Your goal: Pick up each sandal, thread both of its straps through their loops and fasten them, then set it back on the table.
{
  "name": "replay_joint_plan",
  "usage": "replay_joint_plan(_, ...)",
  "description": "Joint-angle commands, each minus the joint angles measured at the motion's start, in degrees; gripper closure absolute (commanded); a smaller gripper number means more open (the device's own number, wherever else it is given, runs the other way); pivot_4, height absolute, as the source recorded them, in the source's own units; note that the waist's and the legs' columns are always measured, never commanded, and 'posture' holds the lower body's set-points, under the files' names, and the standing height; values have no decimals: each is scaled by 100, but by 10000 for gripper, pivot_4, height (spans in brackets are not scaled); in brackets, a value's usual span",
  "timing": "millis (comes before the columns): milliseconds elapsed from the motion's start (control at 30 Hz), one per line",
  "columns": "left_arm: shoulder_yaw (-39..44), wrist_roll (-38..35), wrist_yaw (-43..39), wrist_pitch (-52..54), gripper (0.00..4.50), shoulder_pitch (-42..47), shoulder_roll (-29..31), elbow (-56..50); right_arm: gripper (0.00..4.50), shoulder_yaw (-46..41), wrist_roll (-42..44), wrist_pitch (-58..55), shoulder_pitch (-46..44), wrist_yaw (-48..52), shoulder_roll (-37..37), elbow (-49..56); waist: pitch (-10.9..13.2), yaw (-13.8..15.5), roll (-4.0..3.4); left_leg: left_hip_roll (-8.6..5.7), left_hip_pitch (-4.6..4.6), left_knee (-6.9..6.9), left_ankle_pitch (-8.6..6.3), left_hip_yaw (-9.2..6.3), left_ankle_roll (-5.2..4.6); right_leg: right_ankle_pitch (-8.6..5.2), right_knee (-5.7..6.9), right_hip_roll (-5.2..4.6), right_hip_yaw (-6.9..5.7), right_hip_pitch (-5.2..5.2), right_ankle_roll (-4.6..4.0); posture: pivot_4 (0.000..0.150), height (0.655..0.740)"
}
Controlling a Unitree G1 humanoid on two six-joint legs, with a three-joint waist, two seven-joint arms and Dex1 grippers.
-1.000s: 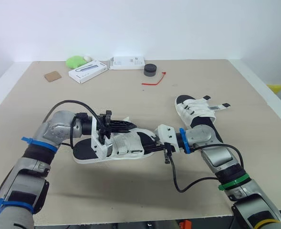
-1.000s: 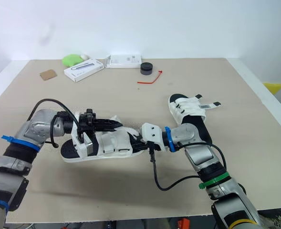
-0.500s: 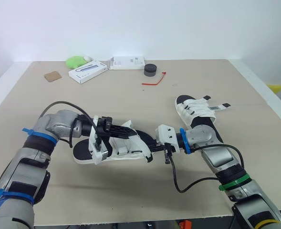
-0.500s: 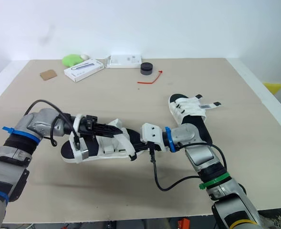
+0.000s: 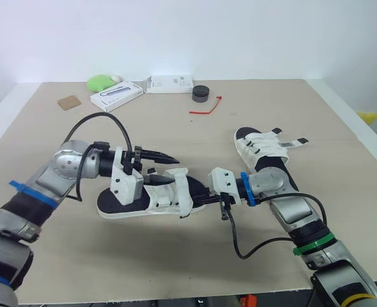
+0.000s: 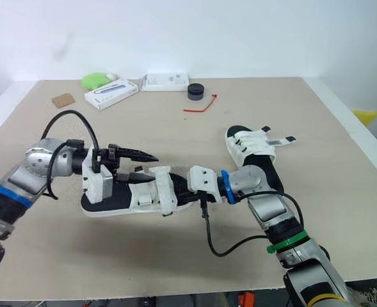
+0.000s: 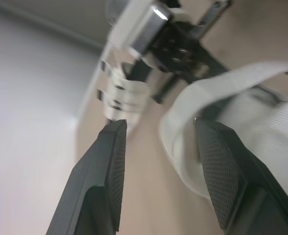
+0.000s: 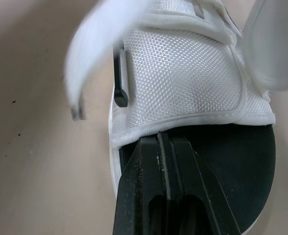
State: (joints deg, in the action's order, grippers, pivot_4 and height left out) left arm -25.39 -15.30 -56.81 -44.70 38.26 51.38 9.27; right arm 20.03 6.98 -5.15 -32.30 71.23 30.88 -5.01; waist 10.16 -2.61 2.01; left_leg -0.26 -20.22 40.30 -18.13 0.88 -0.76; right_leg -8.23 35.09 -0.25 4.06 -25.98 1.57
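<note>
left eye view: the left gripper [image 7: 161, 128] has let go of the strap [image 7: 222, 83] and risen, its fingers now spread just above the sandal [image 5: 166, 198], one end of which stays pinched between the fingers of the right gripper [image 8: 163, 144]. the strap curls loose beside the left fingertips, so it probably needs regrasping before threading.

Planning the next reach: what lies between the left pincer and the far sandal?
Bare table, in the left eye view, from the left pincer over the near sandal to the far sandal.
</note>
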Motion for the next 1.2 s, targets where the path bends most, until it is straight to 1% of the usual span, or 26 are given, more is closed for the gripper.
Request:
replay_joint_plan(33,597,-540,-32,792,22474,-448,211,-789,45000,115,-50,13,11,131,-17,-58,0,0,0,2,1,0,0,0,0,0,1,0,0,-1,0,1500,7400)
replay_joint_plan(100,841,-616,-29,1103,22474,-840,312,-1086,45000,125,-53,19,-7,134,-41,-85,0,-8,0,2,2,0,0,0,0,-1,1,0,0,0,1,1500,7400)
replay_joint_plan(167,1189,-1041,183,1852,22474,-1487,454,-1647,45000,138,-47,37,-9,161,-60,-117,0,-15,0,3,7,0,0,3,0,-4,4,0,-1,0,-4,1500,7400)
replay_joint_plan(233,1474,-1580,354,2698,22474,-1912,510,-2132,45000,145,-53,51,-19,174,-77,-148,1,-6,0,15,8,0,-3,12,-4,-6,4,4,-4,-7,-9,1500,7400)
replay_joint_plan(267,1600,-1873,388,3142,22474,-2107,560,-2391,45000,142,-58,55,-26,180,-88,-164,1,-6,0,13,8,0,-5,5,-6,-10,8,4,-10,-6,-11,1500,7400)
replay_joint_plan(333,1823,-2830,589,4262,22474,-2561,782,-3030,45000,140,-62,64,-41,201,-99,-190,-2,-3,5,18,5,1,-5,0,-6,-10,7,9,-15,-6,-14,1500,7400)
replay_joint_plan(367,1892,-3488,624,4886,22474,-2906,1025,-3378,45000,140,-65,61,-51,207,-109,-200,0,-3,3,20,5,1,-5,-1,-6,-9,7,9,-15,-6,-14,1500,7400)
replay_joint_plan(400,1959,-3876,633,5258,22474,-3207,1175,-3654,45000,140,-67,61,-60,211,-117,-209,1,-23,7,17,7,1,-5,-1,-6,-11,10,7,-15,-7,-15,1500,7400)
replay_joint_plan(433,2017,-4101,569,5534,22474,-3478,1296,-3875,45000,139,-68,63,-68,215,-123,-218,2,-18,0,27,6,0,-6,7,-5,-10,11,9,-15,-14,-17,1500,7400)
replay_joint_plan(467,2102,-4245,532,5810,18327,-3705,1385,-4053,45000,139,-70,63,-74,214,-131,-226,2,-20,0,26,11,0,-8,9,-6,-15,12,8,-19,-14,-23,1500,7400)
replay_joint_plan(500,2189,-4290,510,5975,17469,-3897,1403,-4176,45000,143,-70,61,-81,214,-138,-231,2,-13,0,31,12,0,-10,10,-4,-18,14,10,-24,-14,-28,1500,7400)
replay_joint_plan(533,2252,-4382,476,6177,13082,-4035,1435,-4262,45000,144,-71,61,-88,215,-144,-238,2,-12,0,30,12,0,-10,8,-4,-20,15,11,-26,-14,-31,1500,7400)
replay_joint_plan(633,2312,-4595,308,6806,5600,-4356,1516,-4456,45000,146,-73,70,-94,234,-145,-256,2,-10,1,33,13,0,-10,5,-4,-19,16,19,-29,-12,-36,1500,7400)
replay_joint_plan(667,2262,-4632,345,7017,308,-4367,1504,-4457,45000,147,-73,72,-97,238,-145,-264,2,-10,0,32,14,0,-9,3,-4,-26,18,24,-27,-11,-47,1500,7400)
replay_joint_plan(733,2157,-4516,572,7268,308,-4240,1257,-4369,45000,151,-83,81,-110,240,-150,-279,3,-9,-3,33,20,0,-9,4,-4,-37,19,31,-27,-5,-65,1500,7400)
replay_joint_plan(867,1891,-4258,985,7919,308,-3703,704,-4122,45000,143,-86,56,-144,221,-172,-281,1,-3,0,35,21,0,-8,3,-2,-35,21,42,-27,2,-63,1500,7400)
replay_joint_plan(933,1751,-3978,889,8035,308,-3565,587,-4171,45000,138,-87,43,-143,228,-168,-261,2,-6,0,33,21,0,-8,2,-2,-28,21,48,-27,2,-59,1500,7400)
replay_joint_plan(1000,1666,-3983,971,8273,308,-3405,364,-4154,45000,121,-89,40,-137,231,-149,-253,2,-3,-1,32,22,0,-9,2,0,-28,21,53,-24,1,-59,1500,7400)
replay_joint_plan(1067,1611,-3831,932,8373,308,-3332,238,-4151,45000,111,-93,38,-134,234,-134,-245,1,-4,0,34,21,0,-11,0,3,-29,21,55,-25,1,-60,1500,7400)
replay_joint_plan(1200,1311,-3462,1004,8561,308,-3036,-282,-3869,45000,84,-90,4,-104,219,-92,-193,1,0,-2,32,21,0,-11,-1,4,-28,21,55,-23,4,-59,1500,7400)
